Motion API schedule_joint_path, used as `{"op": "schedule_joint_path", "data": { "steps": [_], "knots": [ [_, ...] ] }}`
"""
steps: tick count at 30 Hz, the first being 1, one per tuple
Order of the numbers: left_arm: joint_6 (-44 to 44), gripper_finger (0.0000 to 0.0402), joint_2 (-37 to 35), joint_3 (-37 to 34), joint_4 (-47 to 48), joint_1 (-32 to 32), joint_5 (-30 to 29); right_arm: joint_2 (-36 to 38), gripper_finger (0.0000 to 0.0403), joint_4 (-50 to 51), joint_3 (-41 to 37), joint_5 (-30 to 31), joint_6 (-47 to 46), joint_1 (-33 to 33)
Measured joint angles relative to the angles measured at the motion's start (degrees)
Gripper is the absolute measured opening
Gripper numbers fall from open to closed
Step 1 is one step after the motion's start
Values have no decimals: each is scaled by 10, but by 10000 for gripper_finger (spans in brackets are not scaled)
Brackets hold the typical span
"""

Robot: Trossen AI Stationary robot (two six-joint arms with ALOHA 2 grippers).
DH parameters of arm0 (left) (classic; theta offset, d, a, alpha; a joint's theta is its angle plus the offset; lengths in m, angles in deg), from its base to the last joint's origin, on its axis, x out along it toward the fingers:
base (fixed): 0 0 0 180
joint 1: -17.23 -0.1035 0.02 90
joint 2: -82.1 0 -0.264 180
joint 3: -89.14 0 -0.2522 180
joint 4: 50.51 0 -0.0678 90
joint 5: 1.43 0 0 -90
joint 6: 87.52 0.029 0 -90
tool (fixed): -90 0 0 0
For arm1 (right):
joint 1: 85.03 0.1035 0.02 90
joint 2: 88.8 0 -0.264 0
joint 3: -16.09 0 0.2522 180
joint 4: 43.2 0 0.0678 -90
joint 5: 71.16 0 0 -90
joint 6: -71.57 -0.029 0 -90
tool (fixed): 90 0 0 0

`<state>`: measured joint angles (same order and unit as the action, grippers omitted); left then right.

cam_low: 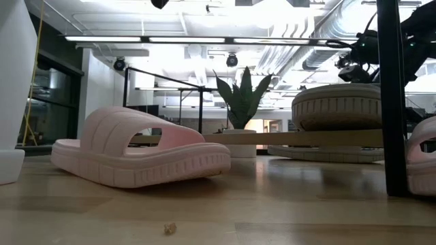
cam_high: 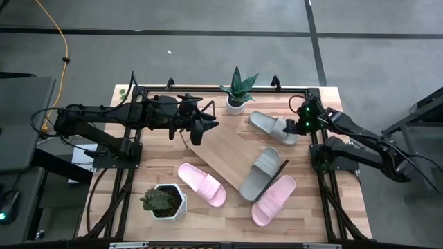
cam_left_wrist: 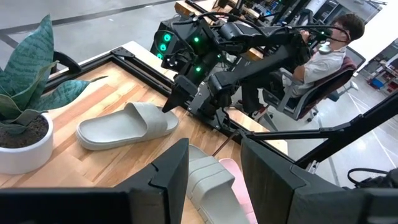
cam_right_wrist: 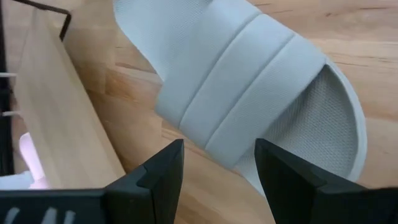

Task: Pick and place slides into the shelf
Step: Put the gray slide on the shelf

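A: What do we see on the shelf [cam_high: 223,149]?
B: One grey slide [cam_high: 262,173] lies on its near end; the board sits diagonally mid-table.
A: And the other slides?
B: A second grey slide [cam_high: 273,126] rests on the tabletop under our right gripper [cam_high: 299,127], fingers apart, nothing held. Two pink slides [cam_high: 201,184] lie on the table in front. Our left gripper [cam_high: 205,128] hovers open near the shelf's far end.

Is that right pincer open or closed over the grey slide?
Open. The right pincer hovers above the grey slide, dark fingers apart, gripping nothing.
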<state>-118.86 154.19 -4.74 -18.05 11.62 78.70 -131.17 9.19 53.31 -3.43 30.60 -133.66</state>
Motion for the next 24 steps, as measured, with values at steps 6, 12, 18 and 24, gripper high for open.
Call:
{"op": "schedule_joint_path", "data": {
  "steps": [6, 12, 18, 24],
  "knots": [
    [-4, 136, 0, 0, 0, 0, 4, 32, 188, 0, 0, -19, 14, -35],
    [-5, 136, 0, 0, 0, 0, 4, 73, 188, 52, 0, -34, 51, -76],
    [-5, 136, 0, 0, 0, 0, 4, 84, 188, 44, 0, -100, 73, -132],
    [-5, 136, 0, 0, 6, 0, 4, 84, 188, 25, 0, -144, 76, -186]
  ]
}}
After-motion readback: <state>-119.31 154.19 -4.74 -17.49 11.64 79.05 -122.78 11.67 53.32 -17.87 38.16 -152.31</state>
